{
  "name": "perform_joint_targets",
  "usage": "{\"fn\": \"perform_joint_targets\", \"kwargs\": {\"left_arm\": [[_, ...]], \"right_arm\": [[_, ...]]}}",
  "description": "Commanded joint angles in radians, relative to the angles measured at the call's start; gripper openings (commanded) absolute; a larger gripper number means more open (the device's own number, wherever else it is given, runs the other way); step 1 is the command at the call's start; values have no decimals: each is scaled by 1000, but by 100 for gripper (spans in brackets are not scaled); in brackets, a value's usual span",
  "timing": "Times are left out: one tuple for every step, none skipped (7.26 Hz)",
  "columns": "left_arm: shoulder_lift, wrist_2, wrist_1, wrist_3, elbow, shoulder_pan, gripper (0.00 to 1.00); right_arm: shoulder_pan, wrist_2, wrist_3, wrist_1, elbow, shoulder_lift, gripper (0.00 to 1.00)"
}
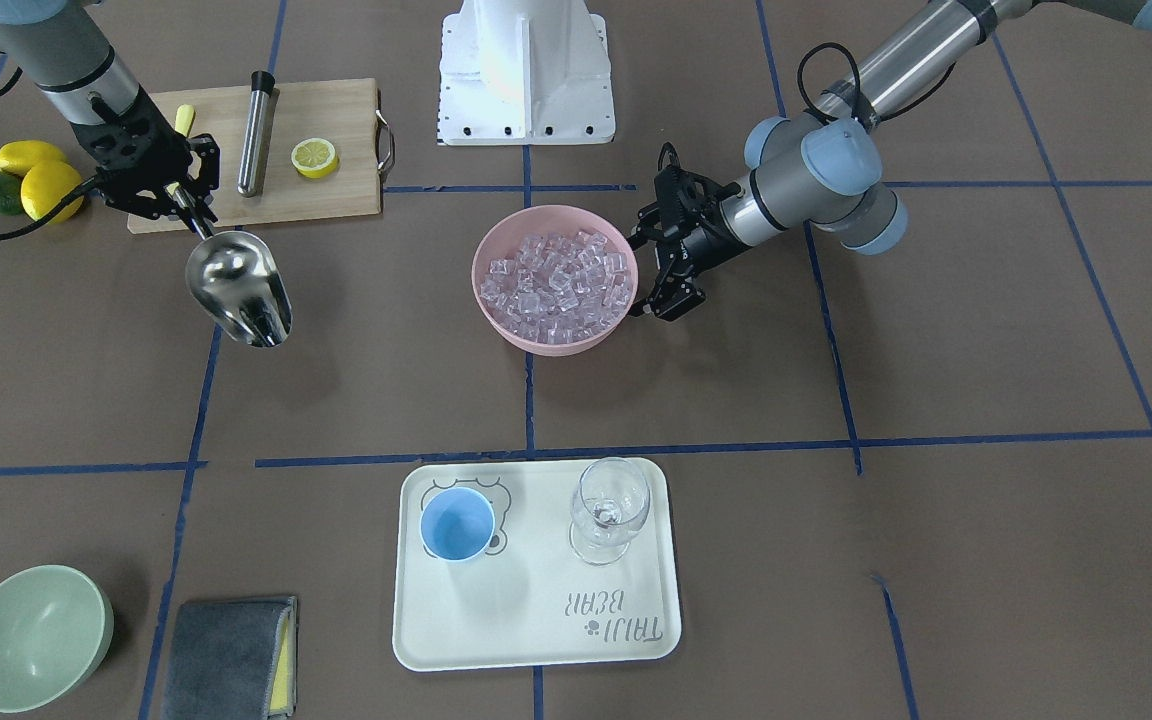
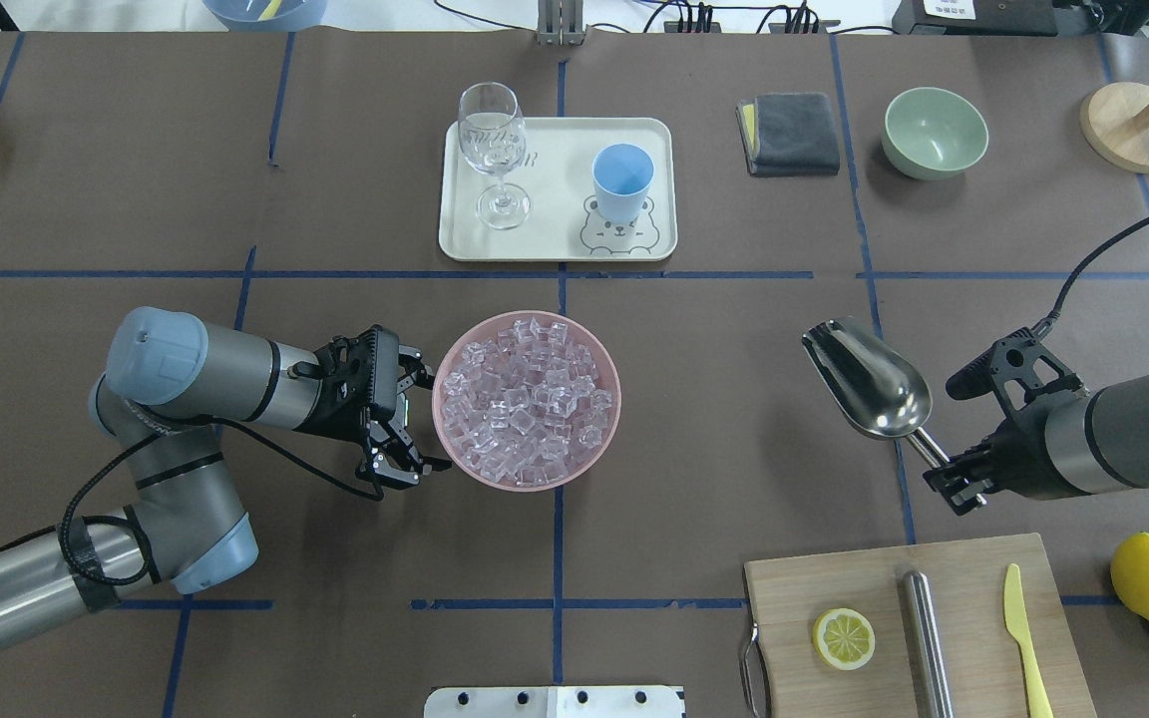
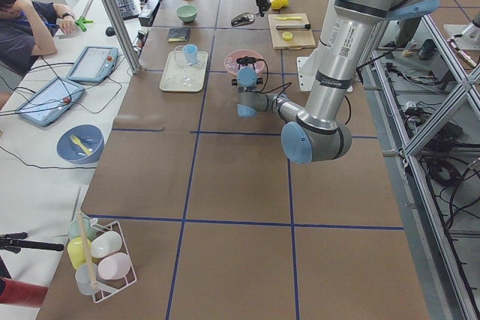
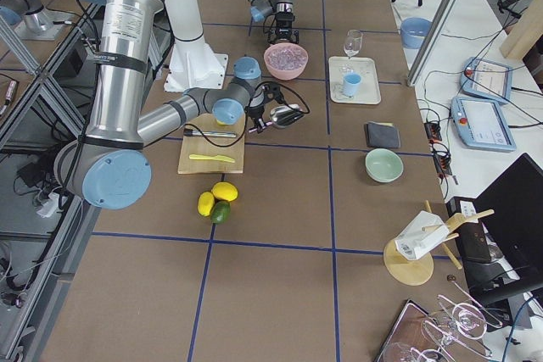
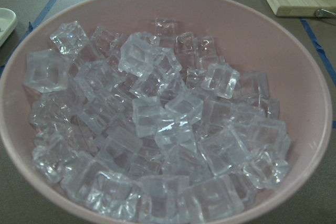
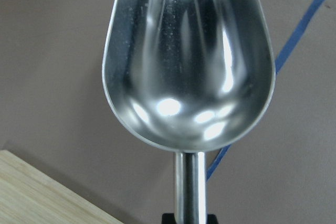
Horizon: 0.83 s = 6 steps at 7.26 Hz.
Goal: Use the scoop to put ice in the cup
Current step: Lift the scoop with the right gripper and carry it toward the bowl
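Note:
The ice (image 2: 527,399) fills a pink bowl (image 2: 535,482) at mid-table and also fills the left wrist view (image 5: 157,124). My left gripper (image 2: 420,419) is open and empty, right beside the bowl's rim, facing the ice. My right gripper (image 2: 954,479) is shut on the thin handle of the steel scoop (image 2: 869,379). The scoop is empty and held above the table, well to the right of the bowl; its empty trough shows in the right wrist view (image 6: 189,61). The light-blue cup (image 2: 622,178) stands upright and empty on a cream tray (image 2: 560,160) beyond the bowl.
A clear stemmed glass (image 2: 495,150) stands on the tray left of the cup. A grey cloth (image 2: 790,133) and a pale green bowl (image 2: 935,132) lie at the far right. A cutting board (image 2: 834,588) near the right arm holds a lemon half, a steel cylinder and a yellow knife.

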Motion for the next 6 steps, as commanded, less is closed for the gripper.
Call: {"fn": "perform_joint_targets", "kwargs": {"left_arm": [[0, 0, 0, -1, 0, 0, 100], [0, 0, 0, -1, 2, 0, 100], [0, 0, 0, -1, 2, 0, 100], [0, 0, 0, -1, 2, 0, 100], [0, 0, 0, -1, 2, 0, 100], [0, 0, 0, -1, 2, 0, 100]], "right_arm": [[4, 3, -182, -5, 11, 18, 0], [-4, 4, -183, -66, 24, 55, 0], [-12, 3, -186, -273, 72, 145, 0], [-31, 1, -188, -532, 117, 283, 0], [-51, 0, -186, -773, 126, 442, 0], [-76, -17, -183, -1027, 125, 623, 0]]}}
